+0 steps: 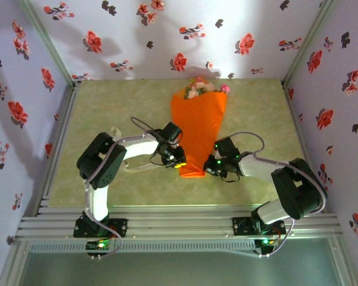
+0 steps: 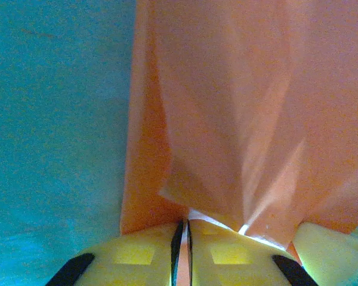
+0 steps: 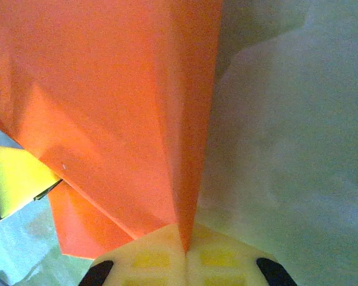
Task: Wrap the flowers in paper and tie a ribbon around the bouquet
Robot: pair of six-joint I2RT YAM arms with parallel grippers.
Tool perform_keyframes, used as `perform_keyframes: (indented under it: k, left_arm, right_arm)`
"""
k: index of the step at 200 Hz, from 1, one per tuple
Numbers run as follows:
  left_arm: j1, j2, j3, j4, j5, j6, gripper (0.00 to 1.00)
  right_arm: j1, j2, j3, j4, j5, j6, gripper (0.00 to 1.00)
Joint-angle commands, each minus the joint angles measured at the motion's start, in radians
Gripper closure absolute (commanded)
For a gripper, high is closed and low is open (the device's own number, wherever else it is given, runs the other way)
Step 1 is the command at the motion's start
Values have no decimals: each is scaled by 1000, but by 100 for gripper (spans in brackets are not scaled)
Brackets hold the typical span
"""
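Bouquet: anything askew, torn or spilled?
Nothing stands out. The bouquet lies flat on the table, flowers at the far end, none fallen out. The paper is folded, not torn. The left gripper and right gripper are both shut on its narrow near end.

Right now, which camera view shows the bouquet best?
The top external view: the bouquet lies whole, blooms at the far end. The wrist views are close-ups of orange folds at its narrow end, pinched by the left end effector and the right end effector.
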Motion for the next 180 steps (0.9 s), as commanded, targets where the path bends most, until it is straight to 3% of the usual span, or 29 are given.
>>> perform_keyframes:
  k: [1,25,40,55,80,100,112,153,180]
  left_arm:
    - [2,71,-23,-71,-60,34,86]
    - [3,72,-26,-76,-61,40,86]
    - [3,73,-30,-76,-63,40,86]
    - [3,71,-32,-75,-63,38,87]
    - [3,32,-28,-84,-66,29,87]
    - [1,-33,-5,-124,-67,22,85]
    - [0,-81,18,-160,-70,19,80]
    - [2,-200,109,-275,-106,15,47]
    - [29,-173,95,-178,-65,-33,39]
  right_arm:
    - [13,-62,31,-73,60,3,100]
    - [21,-139,51,-119,73,0,99]
    - [19,-163,57,-142,95,-9,77]
    - [8,-149,60,-151,112,-25,65]
    - [-36,-75,65,-105,98,-50,57]
    - [-63,0,93,-100,85,-75,56]
    - [-73,20,103,-92,84,-84,56]
    - [-79,36,118,-69,61,-81,56]
    - [-79,52,122,-58,43,-80,57]
